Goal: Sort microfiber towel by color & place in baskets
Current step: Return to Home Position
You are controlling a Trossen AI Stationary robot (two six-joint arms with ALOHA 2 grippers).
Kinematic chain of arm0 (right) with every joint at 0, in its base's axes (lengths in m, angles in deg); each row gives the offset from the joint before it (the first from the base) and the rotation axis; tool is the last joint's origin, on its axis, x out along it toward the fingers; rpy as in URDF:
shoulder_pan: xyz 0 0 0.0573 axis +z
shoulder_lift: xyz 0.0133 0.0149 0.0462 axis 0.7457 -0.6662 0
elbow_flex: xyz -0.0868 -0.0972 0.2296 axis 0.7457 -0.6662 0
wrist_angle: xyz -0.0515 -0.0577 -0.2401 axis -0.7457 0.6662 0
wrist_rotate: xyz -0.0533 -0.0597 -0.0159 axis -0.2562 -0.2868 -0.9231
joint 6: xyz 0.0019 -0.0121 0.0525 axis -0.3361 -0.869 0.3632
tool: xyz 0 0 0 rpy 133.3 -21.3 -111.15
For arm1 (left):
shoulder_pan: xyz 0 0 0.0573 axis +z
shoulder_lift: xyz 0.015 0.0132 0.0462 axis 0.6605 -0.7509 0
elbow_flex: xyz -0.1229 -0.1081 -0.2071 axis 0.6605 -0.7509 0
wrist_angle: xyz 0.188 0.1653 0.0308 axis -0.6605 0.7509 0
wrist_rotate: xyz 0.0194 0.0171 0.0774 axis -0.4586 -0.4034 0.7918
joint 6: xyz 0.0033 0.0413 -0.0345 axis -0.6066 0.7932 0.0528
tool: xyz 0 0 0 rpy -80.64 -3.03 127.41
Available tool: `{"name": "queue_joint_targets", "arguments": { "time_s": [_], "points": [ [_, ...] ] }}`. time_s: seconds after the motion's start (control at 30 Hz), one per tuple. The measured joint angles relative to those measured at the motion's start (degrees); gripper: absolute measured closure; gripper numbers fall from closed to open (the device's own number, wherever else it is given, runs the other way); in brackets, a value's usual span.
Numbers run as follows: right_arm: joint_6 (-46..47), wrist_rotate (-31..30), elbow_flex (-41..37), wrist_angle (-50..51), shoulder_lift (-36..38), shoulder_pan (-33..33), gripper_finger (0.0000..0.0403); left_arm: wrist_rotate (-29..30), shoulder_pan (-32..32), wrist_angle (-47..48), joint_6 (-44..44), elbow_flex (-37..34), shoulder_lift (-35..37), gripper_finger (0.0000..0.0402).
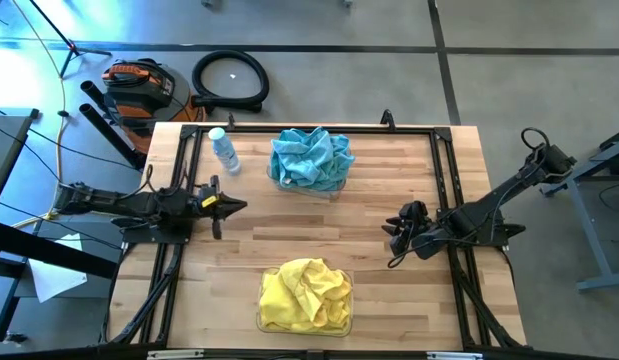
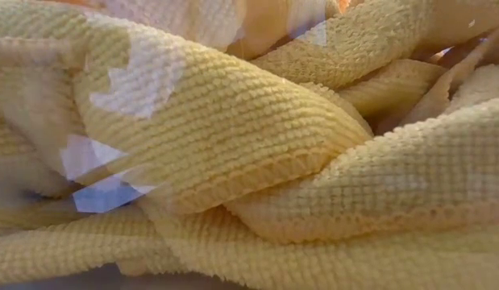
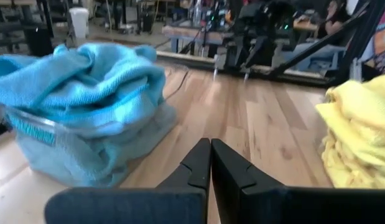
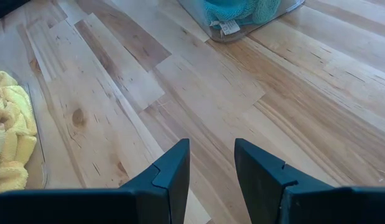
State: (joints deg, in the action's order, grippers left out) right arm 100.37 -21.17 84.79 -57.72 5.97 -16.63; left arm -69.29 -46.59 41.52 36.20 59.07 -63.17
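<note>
Teal-blue microfiber towels [image 1: 310,157] are heaped in a clear basket [image 1: 329,188] at the table's far middle. Yellow towels [image 1: 305,293] fill a second clear basket [image 1: 345,322] at the near middle; they fill the low view [image 2: 257,153]. My left gripper [image 1: 239,206] is shut and empty near the table's left edge, its fingers [image 3: 209,163] pointing level across the table. My right gripper [image 1: 393,231] hovers open over bare wood at the right, its fingers [image 4: 211,165] empty.
A small clear water bottle [image 1: 224,149] stands at the far left, beside the blue basket. Bare wood lies between the two baskets and between both grippers. A black frame [image 1: 441,160] borders the table. A person [image 3: 332,15] sits beyond the table.
</note>
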Motion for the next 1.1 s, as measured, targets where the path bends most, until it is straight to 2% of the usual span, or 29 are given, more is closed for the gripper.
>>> {"name": "queue_joint_targets", "arguments": {
  "time_s": [0.47,1.1],
  "points": [
    [-0.01,0.00,0.00,0.02,0.00,0.02,0.0279,-0.66,-0.02,-0.01,4.62,0.02,11.22,0.0401],
    [0.02,0.02,0.00,-0.35,-0.02,-0.09,0.0279,-0.19,-0.02,0.56,4.50,0.26,11.08,0.0401]
  ]
}}
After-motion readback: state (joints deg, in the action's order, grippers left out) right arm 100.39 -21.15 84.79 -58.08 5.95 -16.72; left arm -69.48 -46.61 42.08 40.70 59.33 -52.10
